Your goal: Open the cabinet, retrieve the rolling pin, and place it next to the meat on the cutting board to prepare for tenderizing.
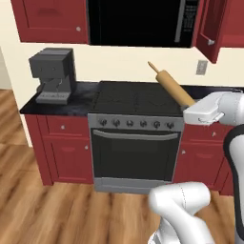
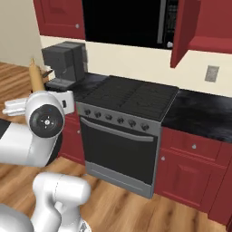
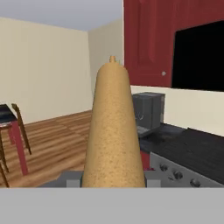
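My gripper (image 1: 188, 102) is shut on the rolling pin (image 1: 172, 86), a light tan wooden cylinder held in the air in front of the stove, its free handle pointing up and left. In the right base view the rolling pin (image 2: 36, 77) rises above my hand at the left. In the hand view the rolling pin (image 3: 113, 127) stands straight out from between my fingertips (image 3: 70, 177). The tall dark-red cabinet's door (image 1: 209, 28) stands swung open at the upper right, also visible as the open door (image 2: 183, 31). The meat and the cutting board are out of view.
A black stove (image 1: 136, 97) with an oven below sits mid-counter. A grey coffee machine (image 1: 52, 74) stands at the counter's left end. A black microwave (image 1: 138, 21) hangs above the stove. Red drawer fronts (image 2: 195, 147) flank the oven. A light brown chair (image 3: 11, 131) stands across the wood floor.
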Motion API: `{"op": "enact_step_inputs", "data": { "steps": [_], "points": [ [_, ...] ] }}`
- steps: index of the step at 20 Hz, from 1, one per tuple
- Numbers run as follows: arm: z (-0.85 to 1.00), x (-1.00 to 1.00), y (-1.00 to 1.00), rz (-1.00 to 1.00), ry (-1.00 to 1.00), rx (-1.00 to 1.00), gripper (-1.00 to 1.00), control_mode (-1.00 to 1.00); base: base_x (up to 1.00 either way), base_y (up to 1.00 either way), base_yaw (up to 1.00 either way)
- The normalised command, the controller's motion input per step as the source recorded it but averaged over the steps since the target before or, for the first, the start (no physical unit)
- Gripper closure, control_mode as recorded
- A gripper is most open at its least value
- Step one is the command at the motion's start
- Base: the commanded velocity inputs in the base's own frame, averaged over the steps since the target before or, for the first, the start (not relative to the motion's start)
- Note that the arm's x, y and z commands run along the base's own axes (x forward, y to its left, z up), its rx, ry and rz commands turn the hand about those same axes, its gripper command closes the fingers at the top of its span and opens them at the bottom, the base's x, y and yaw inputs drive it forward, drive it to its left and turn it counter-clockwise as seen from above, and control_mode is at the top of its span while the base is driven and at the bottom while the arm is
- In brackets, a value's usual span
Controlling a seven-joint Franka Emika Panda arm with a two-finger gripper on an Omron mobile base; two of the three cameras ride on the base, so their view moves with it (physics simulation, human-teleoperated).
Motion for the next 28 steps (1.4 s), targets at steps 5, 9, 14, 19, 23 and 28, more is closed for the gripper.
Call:
{"op": "enact_step_inputs", "data": {
  "steps": [5,9,14,19,23,28],
  "points": [
    [0.00,0.00,0.00,0.00,0.00,0.00,1.00,1.00,0.00,0.26,0.50],
    [0.00,0.00,0.00,0.00,0.00,0.00,1.00,1.00,0.00,0.38,0.52],
    [0.00,0.00,0.00,0.00,0.00,0.00,1.00,1.00,0.00,0.60,0.56],
    [0.00,0.00,0.00,0.00,0.00,0.00,1.00,1.00,0.00,0.61,0.60],
    [0.00,0.00,0.00,0.00,0.00,0.00,1.00,1.00,0.00,0.57,0.63],
    [0.00,0.00,0.00,0.00,0.00,0.00,1.00,1.00,0.00,0.55,0.63]
  ]
}}
